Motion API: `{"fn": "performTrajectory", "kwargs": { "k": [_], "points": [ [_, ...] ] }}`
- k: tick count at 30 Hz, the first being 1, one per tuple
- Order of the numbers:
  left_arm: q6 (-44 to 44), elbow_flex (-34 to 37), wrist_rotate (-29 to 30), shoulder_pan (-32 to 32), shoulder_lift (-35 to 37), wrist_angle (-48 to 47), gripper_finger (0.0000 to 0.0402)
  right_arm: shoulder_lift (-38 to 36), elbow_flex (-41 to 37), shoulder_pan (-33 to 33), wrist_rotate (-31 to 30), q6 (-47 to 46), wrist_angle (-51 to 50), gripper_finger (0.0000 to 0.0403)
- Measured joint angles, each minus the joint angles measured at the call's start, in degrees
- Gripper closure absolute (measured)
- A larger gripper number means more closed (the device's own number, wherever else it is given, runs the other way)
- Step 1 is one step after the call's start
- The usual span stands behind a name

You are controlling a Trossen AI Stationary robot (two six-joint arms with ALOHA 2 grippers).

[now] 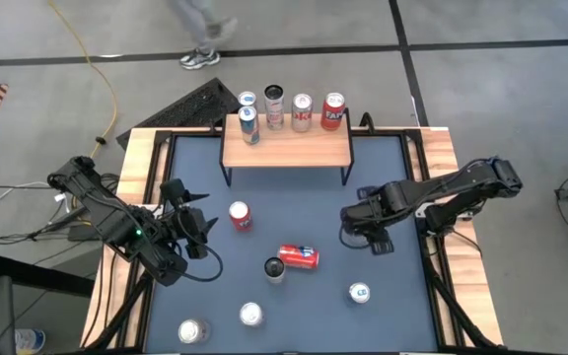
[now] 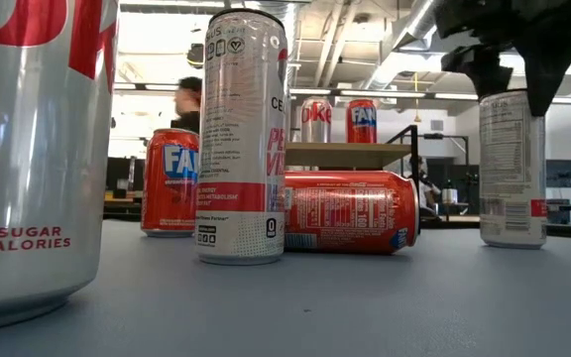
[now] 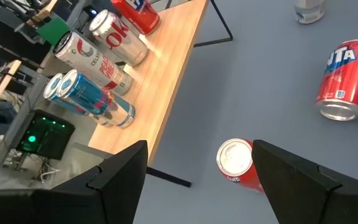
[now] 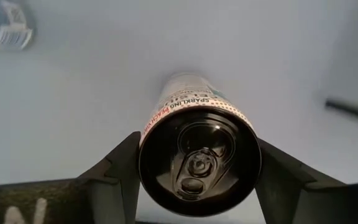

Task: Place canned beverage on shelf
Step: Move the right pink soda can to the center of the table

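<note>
The shelf (image 1: 294, 150), a wooden top on thin black legs, stands at the table's far middle with several cans along its back. My right gripper (image 1: 361, 235) points down at the table's right middle and is shut on a tall white can (image 2: 512, 169) with a dark top (image 4: 197, 158). My left gripper (image 1: 197, 222) hangs open above the table's left side, tilted down, with nothing between its fingers. Below and beyond it an upright red can (image 3: 238, 163) stands on its base. My right gripper pinches the tall can at its upper end, just under the top rim (image 4: 146, 146), one finger (image 4: 120, 171) on each side. The fingers come from above, pointing down. The can is upright, and its base (image 2: 512, 238) looks to be on the table.
A red can (image 1: 299, 256) lies on its side mid-table, next to an upright dark-topped tall can (image 1: 275, 268). More upright cans (image 1: 360, 293) (image 1: 251, 314) (image 1: 193, 330) stand near the front edge. A person (image 1: 200, 39) walks beyond the far edge.
</note>
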State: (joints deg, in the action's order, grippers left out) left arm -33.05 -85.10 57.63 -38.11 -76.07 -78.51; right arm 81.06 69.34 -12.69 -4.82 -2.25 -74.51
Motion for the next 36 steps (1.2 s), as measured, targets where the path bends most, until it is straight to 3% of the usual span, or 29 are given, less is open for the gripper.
{"fn": "performTrajectory", "kwargs": {
  "k": [9,14,19,24,28,36],
  "points": [
    [5.1,0.0,-0.1,0.0,0.0,5.1,0.0123,0.1,-0.1,-0.1,-1.7,32.7,6.2,0.0172],
    [8.0,0.0,-0.1,0.0,0.0,7.9,0.0123,0.1,-0.1,-0.3,-2.5,36.6,8.8,0.0172],
    [8.2,0.0,0.1,0.0,0.0,7.8,0.0123,0.1,-0.1,-0.7,-4.2,51.0,8.8,0.0172],
    [10.7,0.0,-0.2,0.0,0.0,10.7,0.0123,0.9,-0.1,-1.1,-3.4,49.2,11.9,0.0172],
    [16.4,0.0,-4.6,0.0,0.0,16.3,0.0123,0.9,0.0,-1.2,-2.2,45.3,14.6,0.0171],
    [23.4,0.0,-9.2,2.3,0.0,23.3,0.0123,0.9,0.0,-0.2,-3.0,48.8,18.5,0.0147]
  ]
}}
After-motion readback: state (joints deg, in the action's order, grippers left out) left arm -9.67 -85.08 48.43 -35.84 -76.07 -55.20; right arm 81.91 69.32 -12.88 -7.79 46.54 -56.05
